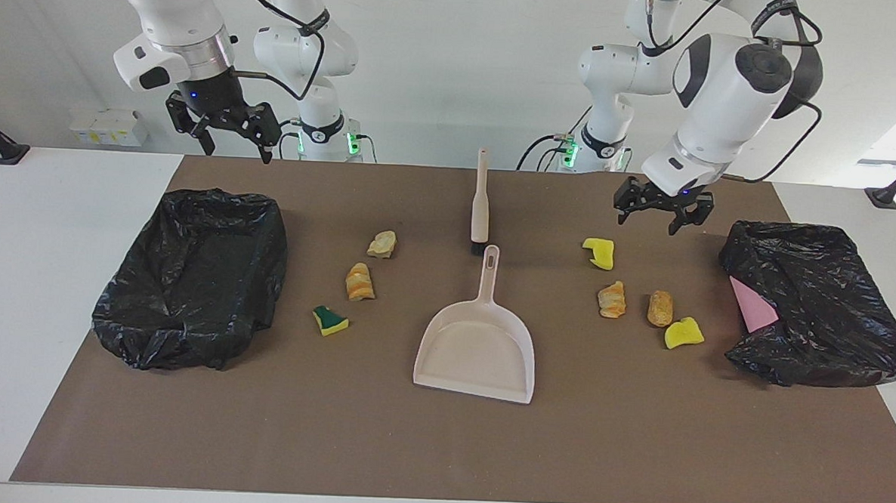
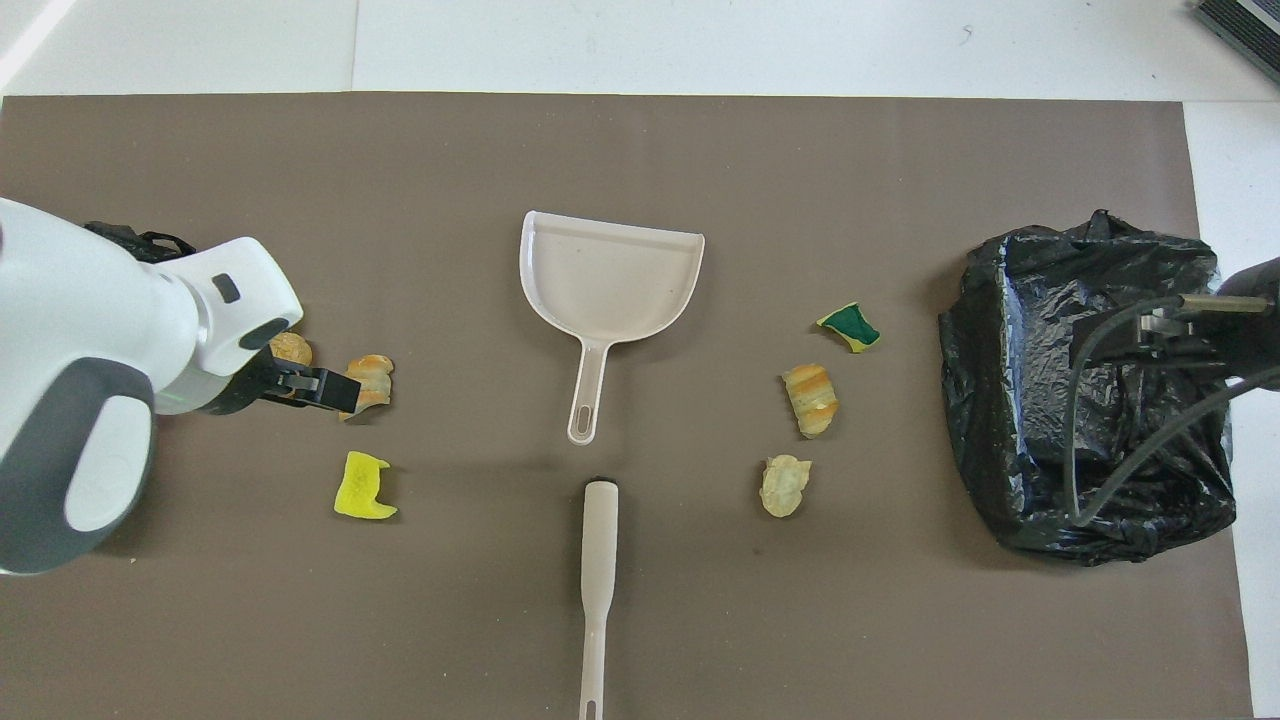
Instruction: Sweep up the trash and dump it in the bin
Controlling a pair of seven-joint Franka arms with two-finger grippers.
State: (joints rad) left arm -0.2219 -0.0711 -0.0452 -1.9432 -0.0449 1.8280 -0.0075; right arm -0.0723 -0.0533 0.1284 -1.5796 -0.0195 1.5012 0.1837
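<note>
Over the brown mat (image 1: 379, 445), near the left arm's end, the left gripper (image 1: 662, 216) hangs in the air with its claw spread wide and nothing in it, above the bread lumps near the yellow sponge chunk (image 1: 599, 253) and the black bin bag (image 1: 816, 305) at that end. A flat pink sheet (image 1: 751, 306) shows at that bag's mouth. Up at the right arm's end, the right gripper (image 1: 230, 132) waits high over the mat's edge by the other black bin bag (image 1: 194, 274), claw also wide and empty.

Trash lies scattered on the mat on both sides of the dustpan (image 1: 478, 347). Toward the left arm's end: the yellow sponge chunk, a striped bread lump (image 1: 612, 299), a brown bread lump (image 1: 660, 308) just beside it, and a second yellow chunk (image 1: 683, 333) farthest from the robots. Toward the right arm's end: a pale lump (image 1: 382, 243), a striped orange lump (image 1: 360, 282) and a green-backed sponge piece (image 1: 329, 320), each farther out than the last. None of it is in a bag or in the pan.

Dead centre, the dustpan sits flat, handle pointing at the robots. The brush (image 1: 480, 204) lies just nearer to them, in line with that handle, its bristle end close to the handle's tip
</note>
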